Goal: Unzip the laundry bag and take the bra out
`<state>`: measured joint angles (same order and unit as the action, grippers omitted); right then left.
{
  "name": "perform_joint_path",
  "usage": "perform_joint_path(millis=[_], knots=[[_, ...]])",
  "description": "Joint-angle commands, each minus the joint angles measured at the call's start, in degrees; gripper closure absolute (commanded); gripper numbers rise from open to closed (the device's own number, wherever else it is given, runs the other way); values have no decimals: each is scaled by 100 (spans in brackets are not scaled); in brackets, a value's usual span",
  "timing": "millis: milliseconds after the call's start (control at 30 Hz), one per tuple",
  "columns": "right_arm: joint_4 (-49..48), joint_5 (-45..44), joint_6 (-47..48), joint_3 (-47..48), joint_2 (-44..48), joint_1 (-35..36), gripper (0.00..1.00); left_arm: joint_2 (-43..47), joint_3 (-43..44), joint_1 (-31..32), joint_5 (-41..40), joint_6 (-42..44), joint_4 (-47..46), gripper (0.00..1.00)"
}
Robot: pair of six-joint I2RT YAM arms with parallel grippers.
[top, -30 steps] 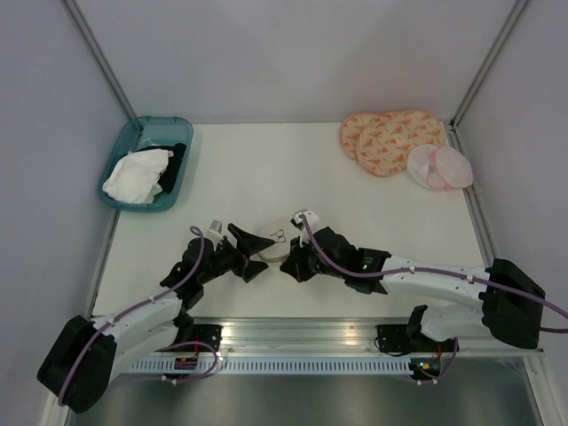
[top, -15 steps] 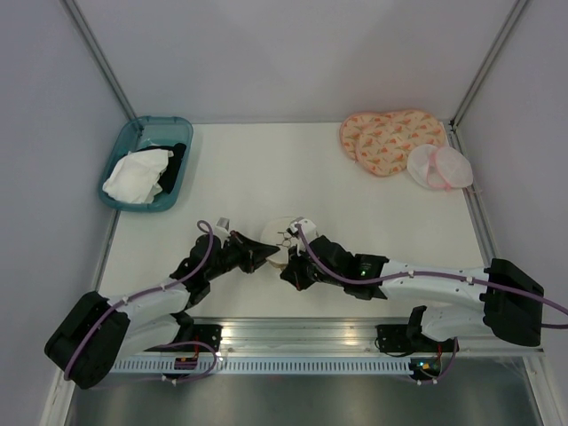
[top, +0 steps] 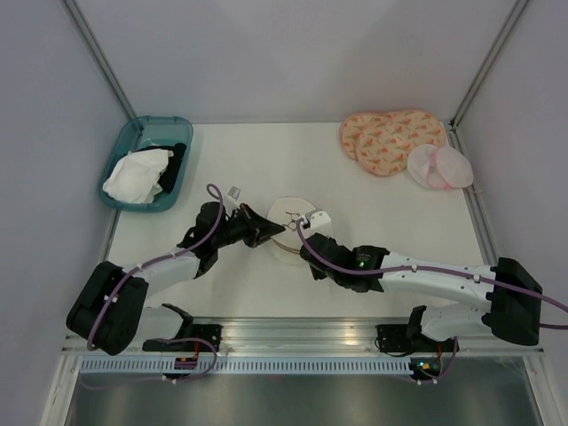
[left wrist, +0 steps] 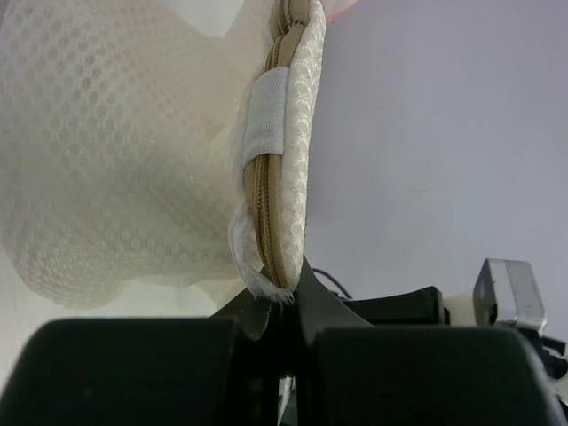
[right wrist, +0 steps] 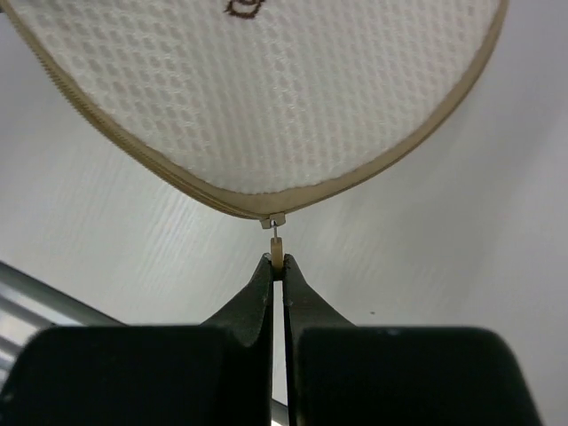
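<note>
The laundry bag (top: 289, 211), cream mesh with a tan zipper rim, lies in the middle of the table between both grippers. My left gripper (top: 269, 233) is shut on the bag's rim at its left edge; the left wrist view shows the rim (left wrist: 286, 169) and mesh (left wrist: 106, 169) pinched in that gripper (left wrist: 286, 288). My right gripper (top: 297, 233) is at the bag's near edge. In the right wrist view it (right wrist: 278, 264) is shut on the small tan zipper pull (right wrist: 279, 251) below the bag's round face (right wrist: 266, 89). The bra lies at the back right.
A teal tray (top: 124, 146) at the back left holds a white cloth (top: 135, 175) and a black cloth (top: 177, 155). A pink-orange patterned pad (top: 390, 138) and a pale pink mesh pair (top: 439, 166) lie at the back right. A metal rail (top: 293, 333) runs along the near edge.
My left gripper has shut on the bag's rim. My left arm and the bag have moved away from the near edge, and the bag's round face now shows from above.
</note>
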<state>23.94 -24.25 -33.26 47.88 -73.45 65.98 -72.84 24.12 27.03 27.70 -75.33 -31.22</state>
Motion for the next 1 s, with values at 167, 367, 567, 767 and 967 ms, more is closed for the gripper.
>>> perform_joint_path(millis=[167,367,567,767,967], knots=[[1297,-1415,179,441,-37,-357,100,-581,1419,-136,1500,2354,1106,98],[1525,-2118,162,600,-187,-770,100,-1205,2807,-417,2255,3884,2523,98],[843,-1435,363,504,93,-832,99,-2462,4100,-681,2881,4457,3087,94],[111,-345,372,196,147,-832,100,-2579,4181,-690,2215,3658,2455,1],[-441,358,302,29,-73,-841,99,-1298,2671,-620,1054,2876,2490,0]])
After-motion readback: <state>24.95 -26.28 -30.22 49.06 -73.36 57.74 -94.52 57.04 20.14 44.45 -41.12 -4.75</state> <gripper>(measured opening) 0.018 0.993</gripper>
